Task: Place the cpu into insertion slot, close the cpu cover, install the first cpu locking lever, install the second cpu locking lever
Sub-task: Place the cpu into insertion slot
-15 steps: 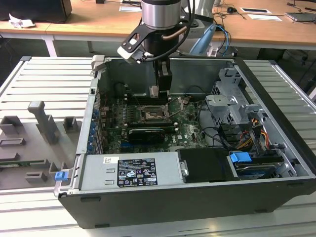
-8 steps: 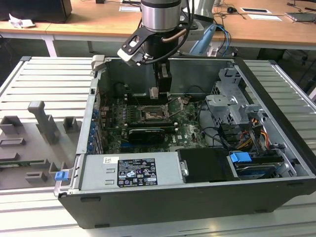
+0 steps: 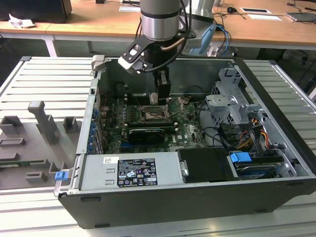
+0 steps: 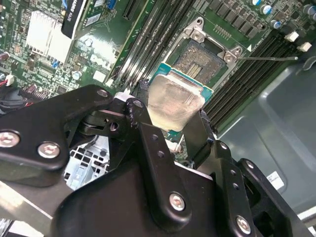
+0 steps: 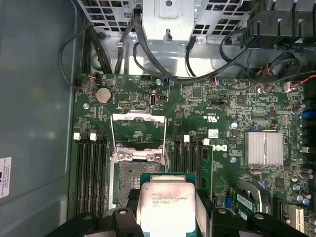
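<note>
My gripper (image 4: 173, 134) is shut on the cpu (image 4: 175, 102), a silvery-topped square chip with a green rim, held flat by two opposite edges between the black fingers (image 5: 123, 218). The cpu (image 5: 166, 207) hangs just above and partly over the insertion slot (image 5: 126, 185), the open square socket (image 4: 202, 61) on the green motherboard. The cpu cover (image 5: 138, 117) is swung open, folded back beyond the slot. A thin locking lever (image 4: 266, 58) stands released beside the socket. In the exterior view the gripper (image 3: 157, 100) reaches down inside the computer case over the insertion slot (image 3: 151, 114).
Long black memory slots (image 5: 91, 170) flank the socket on both sides. A finned heatsink (image 5: 265, 148) and cables (image 5: 148, 64) lie on the board. The grey power supply (image 3: 131, 170), the drive cage (image 3: 232, 101) and the case walls (image 3: 276, 123) hem in the motherboard.
</note>
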Controlling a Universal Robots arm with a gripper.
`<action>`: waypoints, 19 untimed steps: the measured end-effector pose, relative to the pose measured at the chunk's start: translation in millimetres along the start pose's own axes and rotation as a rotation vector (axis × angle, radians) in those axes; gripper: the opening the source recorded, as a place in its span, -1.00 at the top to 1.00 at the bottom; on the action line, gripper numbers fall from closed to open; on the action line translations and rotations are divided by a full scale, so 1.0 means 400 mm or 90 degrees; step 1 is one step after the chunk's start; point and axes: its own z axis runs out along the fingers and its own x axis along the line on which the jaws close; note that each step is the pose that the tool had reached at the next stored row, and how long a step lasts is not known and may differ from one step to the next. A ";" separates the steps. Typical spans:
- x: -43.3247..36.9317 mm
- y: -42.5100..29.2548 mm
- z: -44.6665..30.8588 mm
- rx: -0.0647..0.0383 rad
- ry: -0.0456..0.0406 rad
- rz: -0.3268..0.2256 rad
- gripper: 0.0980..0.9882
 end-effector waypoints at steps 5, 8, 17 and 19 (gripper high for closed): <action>0.000 -0.003 0.030 0.000 0.0001 0.000 0.04; 0.000 -0.007 0.044 0.000 0.0001 0.000 0.04; 0.025 -0.013 0.094 0.000 0.0005 0.000 0.04; 0.031 -0.015 0.102 0.000 0.0012 0.000 0.04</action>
